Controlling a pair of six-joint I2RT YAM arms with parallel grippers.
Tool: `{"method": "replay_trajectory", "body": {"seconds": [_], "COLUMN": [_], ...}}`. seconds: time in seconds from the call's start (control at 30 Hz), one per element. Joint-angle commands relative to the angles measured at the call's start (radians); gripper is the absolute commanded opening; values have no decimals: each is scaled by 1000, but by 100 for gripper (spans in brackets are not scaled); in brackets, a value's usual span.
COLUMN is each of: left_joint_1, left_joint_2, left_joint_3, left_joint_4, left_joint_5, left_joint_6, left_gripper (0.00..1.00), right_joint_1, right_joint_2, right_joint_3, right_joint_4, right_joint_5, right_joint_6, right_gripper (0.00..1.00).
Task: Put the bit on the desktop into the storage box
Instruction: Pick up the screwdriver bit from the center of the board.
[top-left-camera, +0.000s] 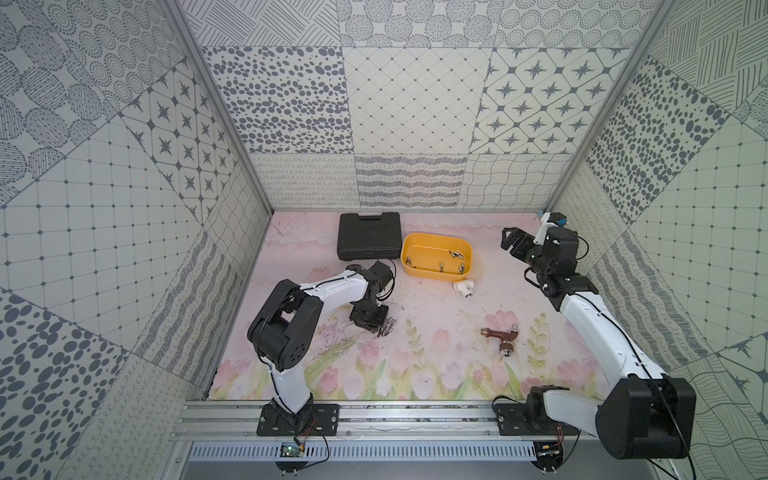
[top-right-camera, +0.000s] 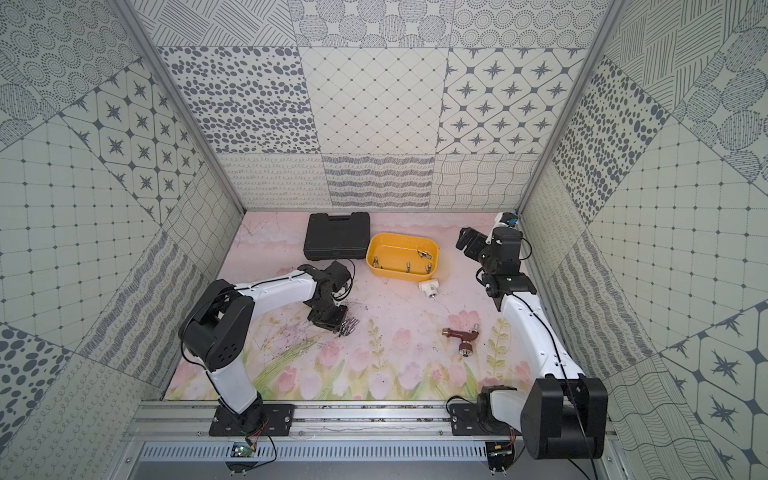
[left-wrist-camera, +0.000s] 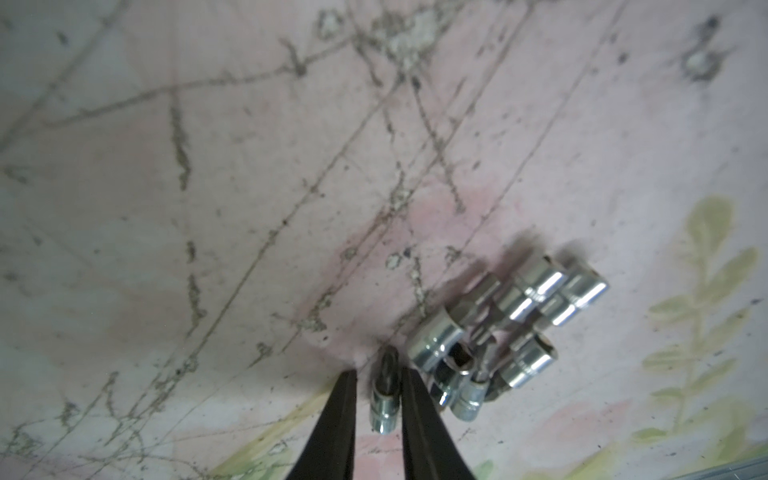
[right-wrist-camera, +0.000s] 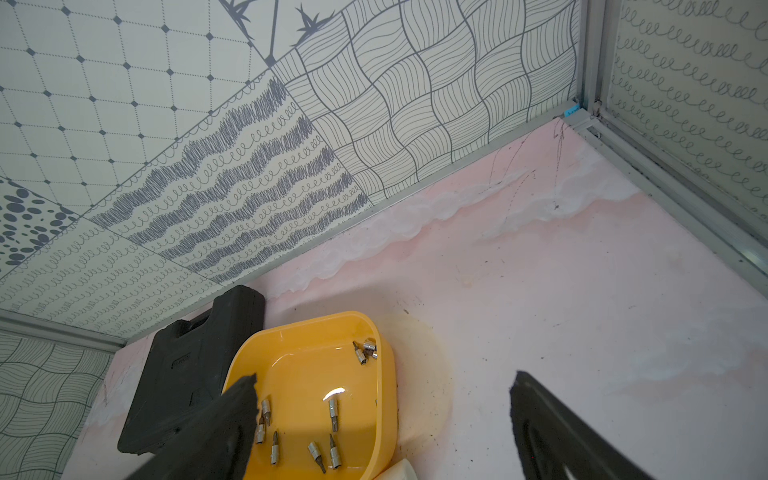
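We see several bits (top-left-camera: 456, 254) in the box (top-left-camera: 434, 273), a pile (left-wrist-camera: 498, 332) unboxed; left hand (left-wrist-camera: 378, 372) straddles one bit (left-wrist-camera: 384, 401) (grip unclear), right hand (right-wrist-camera: 382, 376) gapes empty.

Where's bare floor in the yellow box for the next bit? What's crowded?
Bare: the middle of the yellow box and its far corner beside the black case. Crowded: bits line its near wall, a cluster fills its far right corner, and a white pipe fitting sits outside its near right corner. The mat between pile and box is open.
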Motion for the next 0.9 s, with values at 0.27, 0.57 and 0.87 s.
{"method": "replay_trajectory", "body": {"seconds": [0.27,0.57,0.87], "left_joint_1": [-18,-16,-17], "left_joint_2": [49,37,9], "left_joint_3": [11,23,57], "left_joint_4": [-69,-68,-82], "left_joint_5": [-56,-56,-48], "left_joint_6": [1,5,12], "left_gripper": [18,14,13], "right_joint_1": [-5,-5,-7], "right_joint_2": [-3,2,2], "right_joint_3": [-9,-8,-9], "right_joint_4": [40,39,40], "right_joint_5": [1,1,1], "right_joint_6": [6,4,1], "right_gripper": [97,97,97]}}
